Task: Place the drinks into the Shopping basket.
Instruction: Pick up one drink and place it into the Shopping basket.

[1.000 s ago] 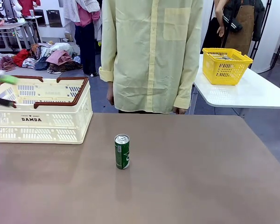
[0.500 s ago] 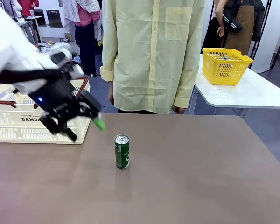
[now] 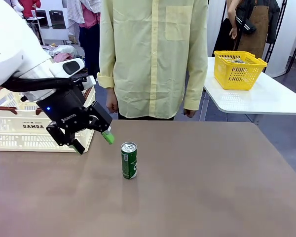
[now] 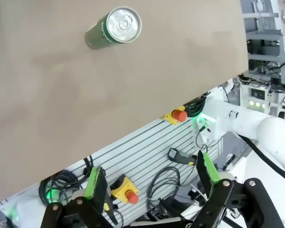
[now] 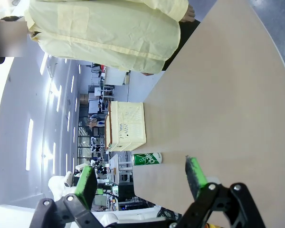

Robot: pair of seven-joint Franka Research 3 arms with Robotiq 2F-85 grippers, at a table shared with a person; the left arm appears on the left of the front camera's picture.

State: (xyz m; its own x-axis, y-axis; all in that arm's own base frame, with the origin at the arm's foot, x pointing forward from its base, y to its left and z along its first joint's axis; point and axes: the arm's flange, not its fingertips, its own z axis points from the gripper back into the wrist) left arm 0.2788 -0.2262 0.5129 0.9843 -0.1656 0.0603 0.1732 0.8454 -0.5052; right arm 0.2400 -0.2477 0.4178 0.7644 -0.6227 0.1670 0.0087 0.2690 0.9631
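Front view: green can (image 3: 129, 160) stood upright mid-table, at 4 o'clock of left gripper (image 3: 93, 142), near, not touching.
Left jaws: wide open, empty.
Right gripper (image 5: 140, 178): jaws wide open, empty.
Risk: slim can prob. tips if a pad clips its rim on approach.
Shopping basket (image 3: 19, 129): 9 o'clock of can, well apart; contents hidden by arm.
Yellow basket (image 3: 239, 69): on side table, 1 o'clock; contents can't tell.

Bright, even indoor light; faint soft shadow by can (image 3: 129, 160); wrist views fisheye-warped at edges; front view sharp.
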